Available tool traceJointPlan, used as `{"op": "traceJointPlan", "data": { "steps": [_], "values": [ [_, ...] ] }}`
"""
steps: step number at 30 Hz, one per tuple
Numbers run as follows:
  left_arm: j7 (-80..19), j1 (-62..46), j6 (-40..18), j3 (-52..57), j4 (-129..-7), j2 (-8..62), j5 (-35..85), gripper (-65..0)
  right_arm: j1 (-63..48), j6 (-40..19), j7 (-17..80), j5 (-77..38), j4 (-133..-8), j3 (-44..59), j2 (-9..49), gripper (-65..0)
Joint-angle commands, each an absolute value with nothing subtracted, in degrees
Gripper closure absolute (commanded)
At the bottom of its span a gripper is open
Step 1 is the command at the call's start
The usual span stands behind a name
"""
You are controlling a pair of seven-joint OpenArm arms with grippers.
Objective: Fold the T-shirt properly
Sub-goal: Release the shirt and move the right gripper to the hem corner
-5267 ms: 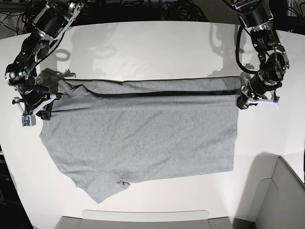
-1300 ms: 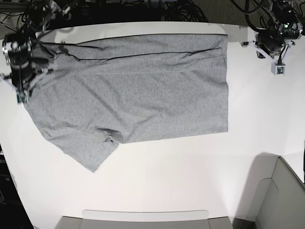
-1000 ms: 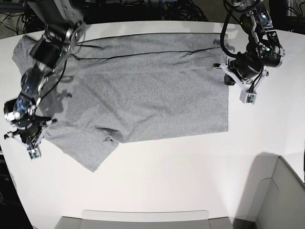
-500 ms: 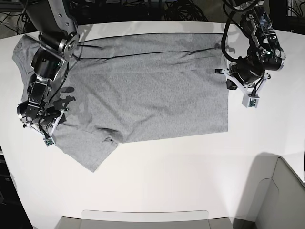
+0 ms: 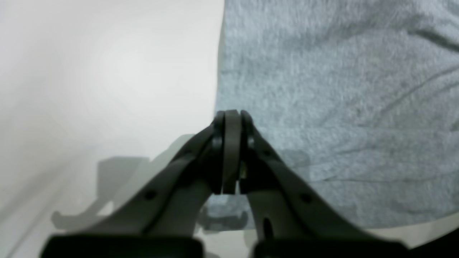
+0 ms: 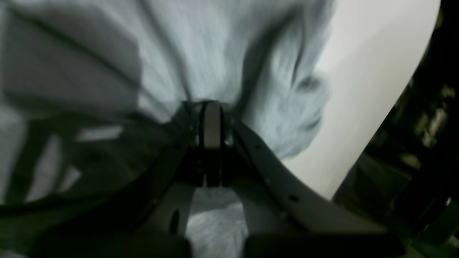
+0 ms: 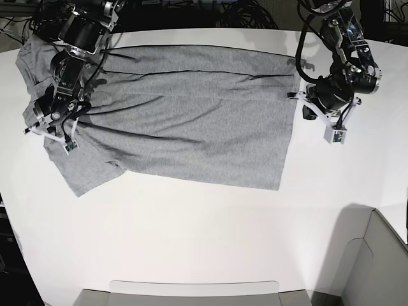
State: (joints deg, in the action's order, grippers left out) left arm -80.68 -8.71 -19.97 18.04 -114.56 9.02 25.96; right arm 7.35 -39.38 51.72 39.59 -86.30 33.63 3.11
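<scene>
The heather-grey T-shirt [image 7: 185,121] lies spread, plain side up and slightly skewed, across the far half of the white table [image 7: 210,236]. My right gripper [image 7: 56,118] is over its sleeve end at the left. In the right wrist view that gripper [image 6: 212,107] is shut, with blurred cloth [image 6: 222,46] bunched and creased around its tips. My left gripper [image 7: 305,104] hovers at the hem on the right. In the left wrist view it [image 5: 231,115] is shut right at the shirt's edge [image 5: 340,89], and I see nothing between its fingers.
A grey open box [image 7: 376,261] stands at the near right corner. A pale tray rim [image 7: 191,290] runs along the near edge. Black cables [image 7: 242,13] lie behind the table's far edge.
The right gripper has moved toward the far edge, and the shirt has slid left and back with it, its hem now slanted. The left gripper has barely moved.
</scene>
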Motion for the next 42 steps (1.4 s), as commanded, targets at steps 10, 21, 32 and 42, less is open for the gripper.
{"op": "traceJointPlan", "data": {
  "steps": [10,21,32,42],
  "values": [
    [-80.0,-6.7,-20.0,18.2,-115.5,8.4,26.5,0.0,29.0,-40.0,48.9,37.6,-76.5,34.2,10.4,-30.4],
    [-80.0,-6.9,-20.0,18.2,-115.5,8.3,26.5,0.0,34.2,-40.0,25.0,27.7,-37.3,33.8,20.5,-32.4],
    [-80.0,-6.9,-20.0,17.8,-115.5,6.7,26.5,0.0,35.4,-40.0,14.5,27.0,-31.4,34.2,20.4,-32.4],
    [-80.0,-6.7,-20.0,17.8,-115.5,5.7,26.5,0.0,40.0,-37.2,6.0,27.0,-24.9,34.1,21.1,-32.4]
  ]
}}
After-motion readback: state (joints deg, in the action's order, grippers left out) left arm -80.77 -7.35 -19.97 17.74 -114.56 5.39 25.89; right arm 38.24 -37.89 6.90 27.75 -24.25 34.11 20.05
